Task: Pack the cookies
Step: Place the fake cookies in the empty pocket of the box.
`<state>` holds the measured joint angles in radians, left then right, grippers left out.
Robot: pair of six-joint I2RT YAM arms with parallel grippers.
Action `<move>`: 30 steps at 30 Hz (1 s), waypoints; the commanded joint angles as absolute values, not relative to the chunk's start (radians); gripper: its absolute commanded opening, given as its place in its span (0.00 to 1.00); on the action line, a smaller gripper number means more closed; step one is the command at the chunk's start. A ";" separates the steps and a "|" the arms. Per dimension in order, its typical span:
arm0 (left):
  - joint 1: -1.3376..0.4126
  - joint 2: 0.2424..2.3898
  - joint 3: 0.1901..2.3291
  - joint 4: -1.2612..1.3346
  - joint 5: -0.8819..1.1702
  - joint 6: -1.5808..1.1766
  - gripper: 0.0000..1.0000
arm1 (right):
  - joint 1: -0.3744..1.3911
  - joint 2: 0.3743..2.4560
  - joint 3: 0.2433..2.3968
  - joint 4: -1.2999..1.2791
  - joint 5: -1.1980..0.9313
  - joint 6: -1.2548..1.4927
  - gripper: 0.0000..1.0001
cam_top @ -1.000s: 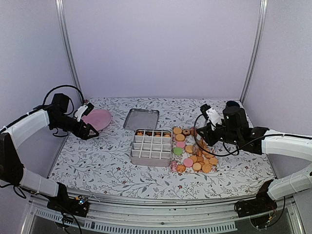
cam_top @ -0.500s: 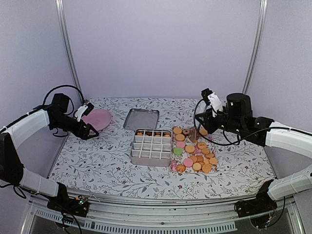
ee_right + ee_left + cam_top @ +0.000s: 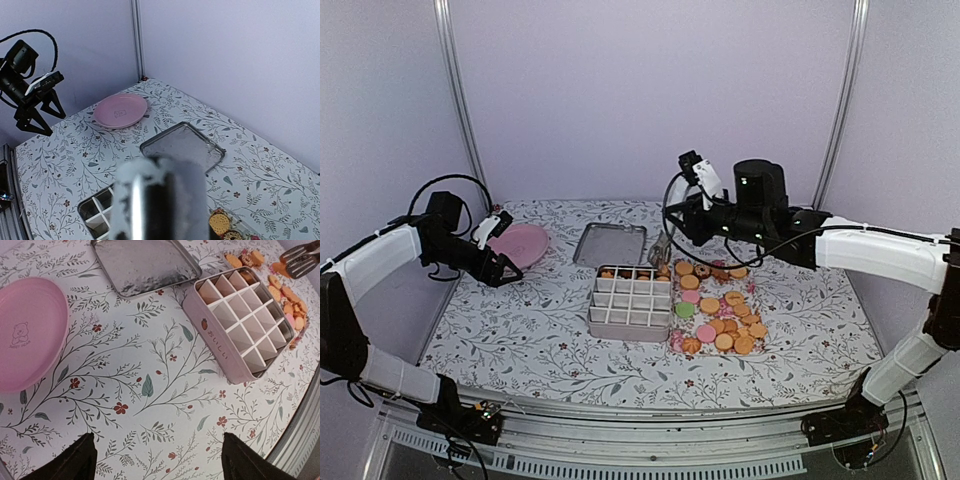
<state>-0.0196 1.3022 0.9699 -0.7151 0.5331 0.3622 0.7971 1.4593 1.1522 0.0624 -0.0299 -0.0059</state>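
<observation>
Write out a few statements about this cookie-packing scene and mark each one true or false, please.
1. The pink plate is empty. True.
2. The tin lid sits closed on the divided tin. False: it lies flat on the table beyond the tin, which stands open.
3. The left gripper is open with nothing between its fingers. True.
4. Every compartment of the tin holds cookies. False: only the far row does; the others are empty.
5. The loose cookies lie left of the tin. False: they lie to its right.
</observation>
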 commanded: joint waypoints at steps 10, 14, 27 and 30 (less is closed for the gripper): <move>-0.031 1.279 0.957 -0.694 0.531 0.355 0.87 | 0.899 1.891 1.523 0.236 -0.204 0.152 0.00; -0.031 1.275 0.954 -0.695 0.525 0.360 0.87 | 0.899 1.933 1.530 0.264 -0.201 0.171 0.00; -0.030 1.271 0.950 -0.695 0.523 0.361 0.87 | 0.900 1.963 1.487 0.313 -0.165 0.137 0.00; -0.030 1.276 0.950 -0.695 0.524 0.360 0.87 | 0.900 1.957 1.478 0.314 -0.161 0.130 0.01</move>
